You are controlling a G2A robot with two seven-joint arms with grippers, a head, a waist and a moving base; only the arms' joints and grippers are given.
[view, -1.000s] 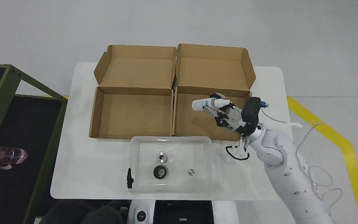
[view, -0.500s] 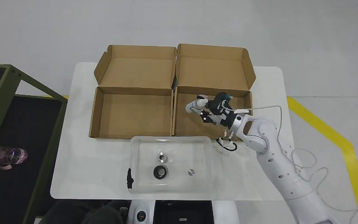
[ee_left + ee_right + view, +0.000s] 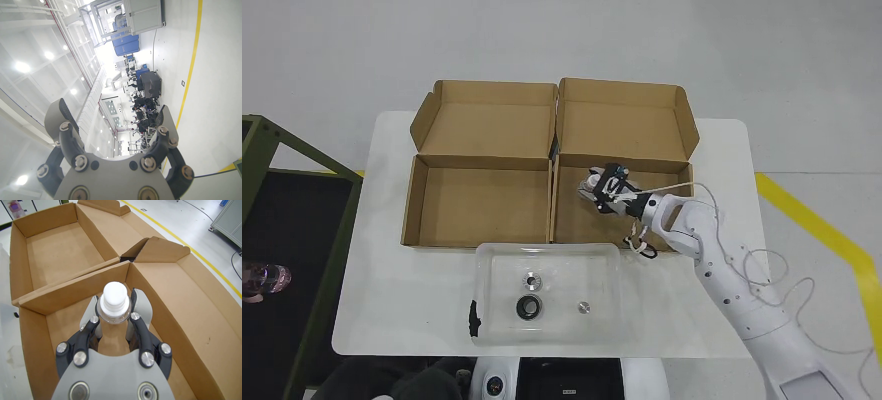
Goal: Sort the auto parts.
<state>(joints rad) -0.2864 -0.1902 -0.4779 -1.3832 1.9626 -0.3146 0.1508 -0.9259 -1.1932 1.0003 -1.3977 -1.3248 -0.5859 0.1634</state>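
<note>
My right gripper [image 3: 113, 308] is shut on a white cylindrical part with a clear collar [image 3: 114, 303]. It hangs over the far left part of the right cardboard box [image 3: 582, 225], where the top view shows the gripper [image 3: 600, 190] and the white part [image 3: 594, 183]. The left cardboard box [image 3: 432, 215] stands beside it, with nothing inside. In the clear plastic bin [image 3: 482, 290] lie a silver round part [image 3: 531, 280], a black ring part [image 3: 530, 308] and a small silver part [image 3: 584, 307]. My left gripper [image 3: 113, 111] is open, holds nothing and points at the hall.
Both boxes have their lids folded back toward the far table edge [image 3: 542, 115]. A small black piece [image 3: 474, 322] sits at the bin's left front corner. A cable [image 3: 647, 250] loops off the right arm near the bin's right end.
The right arm has carried the white part leftward and slightly away from the bin, from over the box's right middle to its left side.
</note>
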